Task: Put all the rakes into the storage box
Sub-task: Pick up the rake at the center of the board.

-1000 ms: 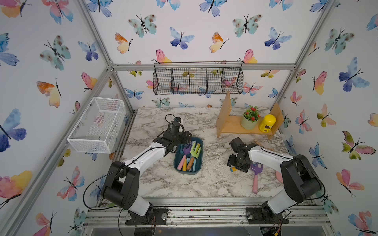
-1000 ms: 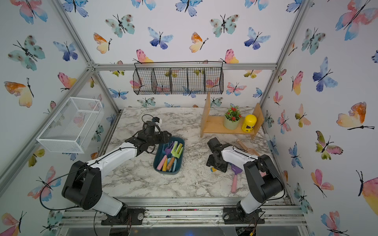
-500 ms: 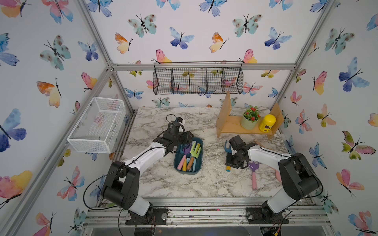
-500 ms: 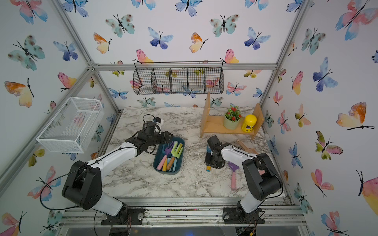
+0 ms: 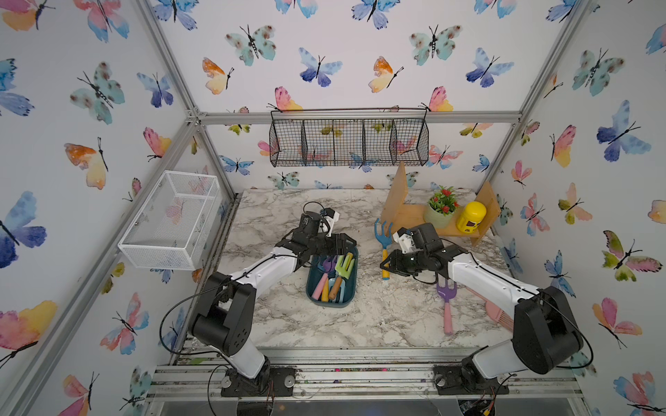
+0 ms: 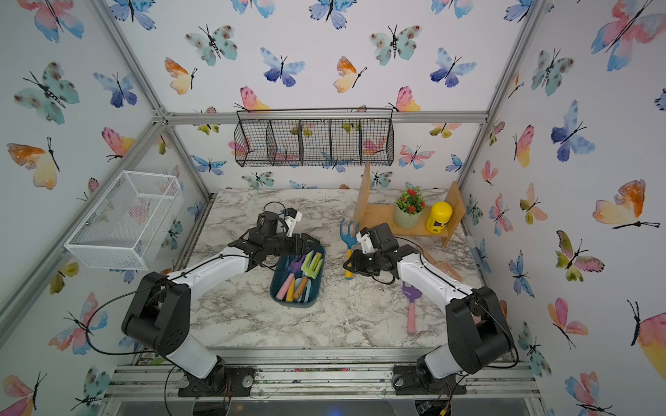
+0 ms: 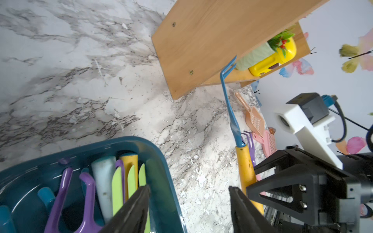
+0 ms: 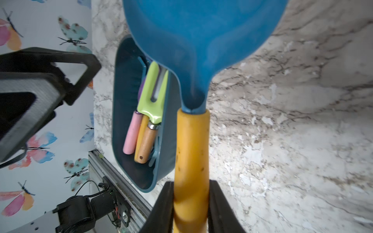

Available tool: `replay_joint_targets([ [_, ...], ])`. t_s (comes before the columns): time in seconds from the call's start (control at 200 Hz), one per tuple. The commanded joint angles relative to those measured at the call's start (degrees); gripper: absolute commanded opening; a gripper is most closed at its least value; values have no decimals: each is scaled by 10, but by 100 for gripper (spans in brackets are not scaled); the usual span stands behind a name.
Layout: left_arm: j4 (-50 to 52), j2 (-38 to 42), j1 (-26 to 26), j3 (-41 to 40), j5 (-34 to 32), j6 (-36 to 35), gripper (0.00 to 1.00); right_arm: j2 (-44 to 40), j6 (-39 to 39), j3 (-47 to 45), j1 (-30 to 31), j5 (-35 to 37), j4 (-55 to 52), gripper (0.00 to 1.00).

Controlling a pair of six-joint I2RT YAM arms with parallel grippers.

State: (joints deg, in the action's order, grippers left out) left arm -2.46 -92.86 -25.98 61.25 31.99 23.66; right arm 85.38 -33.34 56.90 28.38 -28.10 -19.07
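Observation:
The rake [image 5: 384, 241] has a blue three-tined head and a yellow handle. My right gripper [image 5: 386, 262] is shut on that handle, tines pointing toward the back wall; the right wrist view shows the handle [image 8: 191, 145] pinched between both fingers of the right gripper [image 8: 191, 182]. The storage box [image 5: 329, 303], a dark teal tray, lies left of the rake and holds several toy tools. My left gripper [image 5: 346, 242] hangs open over the box's far end; in the left wrist view its jaws [image 7: 189, 187] straddle the box wall [image 7: 161, 177] with nothing between them. The rake [image 7: 245, 165] shows beside them.
A purple fork with a pink handle [image 5: 447, 302] and a pink comb-like tool [image 5: 495, 311] lie at the right. A wooden shelf [image 5: 400, 201] holds a potted plant [image 5: 441, 210] and a yellow container [image 5: 472, 216]. A white mesh basket [image 5: 173, 219] and a black wire basket [image 5: 347, 142] hang on the walls.
My right gripper closed on the rake's handle and carried it up and toward the back left. My left gripper's jaws spread wider while staying over the box.

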Motion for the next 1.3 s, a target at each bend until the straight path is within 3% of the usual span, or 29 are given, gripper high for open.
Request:
replay_joint_targets([
  [0.0,-46,-4,-2,15,65,8,67,-6,12,13,8,-53,28,25],
  [0.19,-71,-5,-7,19,86,13,67,14,22,40,27,-61,26,24],
  [0.696,-87,-47,-11,50,67,11,64,48,38,93,86,-65,21,24],
  [0.766,-84,-50,-11,48,57,9,53,44,39,96,87,-65,21,24],
  [0.851,-82,-50,-11,42,49,7,20,42,40,95,87,-64,19,25],
  [0.961,-66,-43,-11,38,36,-1,0,43,38,95,87,-62,20,25],
  [1.036,-49,-35,-10,34,24,-9,0,45,36,98,88,-57,18,30],
  [1.146,-22,-16,-8,22,11,-25,0,46,32,102,88,-38,13,54],
  [1.201,-8,-3,-6,13,1,-34,0,45,30,102,88,-26,12,62],
  [1.292,11,20,0,-7,-16,-47,0,43,31,100,88,-13,11,67],
])
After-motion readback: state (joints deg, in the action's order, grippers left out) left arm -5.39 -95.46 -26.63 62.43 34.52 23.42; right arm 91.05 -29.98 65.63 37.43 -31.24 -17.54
